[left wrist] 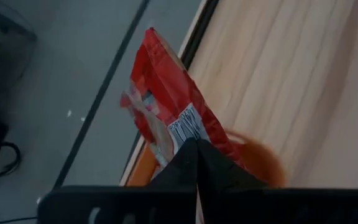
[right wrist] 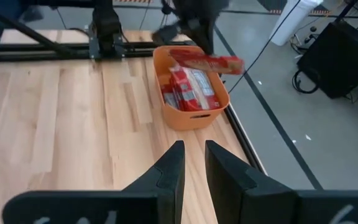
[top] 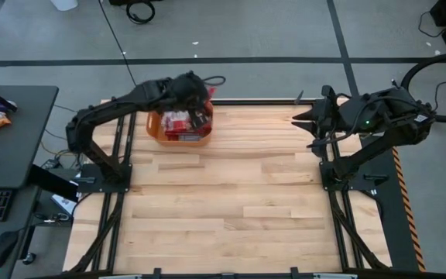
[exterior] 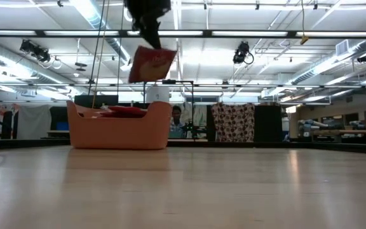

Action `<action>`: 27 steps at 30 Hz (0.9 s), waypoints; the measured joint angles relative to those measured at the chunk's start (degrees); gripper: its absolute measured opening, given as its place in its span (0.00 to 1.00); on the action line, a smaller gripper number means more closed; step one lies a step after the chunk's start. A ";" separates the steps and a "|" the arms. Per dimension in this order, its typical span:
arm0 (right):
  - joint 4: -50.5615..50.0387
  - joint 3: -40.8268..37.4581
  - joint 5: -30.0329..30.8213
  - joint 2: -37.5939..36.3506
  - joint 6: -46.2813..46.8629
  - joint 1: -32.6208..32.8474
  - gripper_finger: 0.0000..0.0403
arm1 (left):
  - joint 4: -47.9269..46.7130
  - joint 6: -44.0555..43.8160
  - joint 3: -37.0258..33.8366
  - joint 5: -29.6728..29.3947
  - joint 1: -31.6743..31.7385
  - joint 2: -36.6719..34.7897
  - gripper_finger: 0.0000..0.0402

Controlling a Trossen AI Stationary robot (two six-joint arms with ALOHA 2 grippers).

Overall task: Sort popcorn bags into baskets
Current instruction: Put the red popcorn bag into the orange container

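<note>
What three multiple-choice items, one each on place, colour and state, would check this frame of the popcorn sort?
1. Where is the basket?
A. At the table's far edge, by the left arm
B. At the table's middle
C. Under the right arm

2. What colour is the basket?
A. Blue
B. Orange
C. White

3. What is the left gripper doing?
A. Hanging open, holding nothing
B. Resting on the table
C. Holding a bag in the air over the basket

Key: 1 A, the high view shows the tub at the far edge beneath the left arm. 2 B, the low view shows orange walls. 3 C, the left wrist view shows the fingers pinched on the red bag, and the low view shows it hanging above the rim. The right gripper waits open, off to the right side.
</note>
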 joint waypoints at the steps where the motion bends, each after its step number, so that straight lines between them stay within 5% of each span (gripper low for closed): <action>1: 0.32 0.00 0.02 0.00 0.29 0.01 0.17 | 0.60 1.67 -0.94 1.32 1.41 0.08 0.00; 14: 1.10 0.00 4.62 1.84 5.74 -0.06 0.17 | 3.51 32.39 -18.85 9.20 10.13 0.25 0.00; 27: 1.07 -0.30 8.69 5.42 6.92 -0.85 0.16 | 7.54 25.79 -25.14 4.61 10.10 0.01 0.19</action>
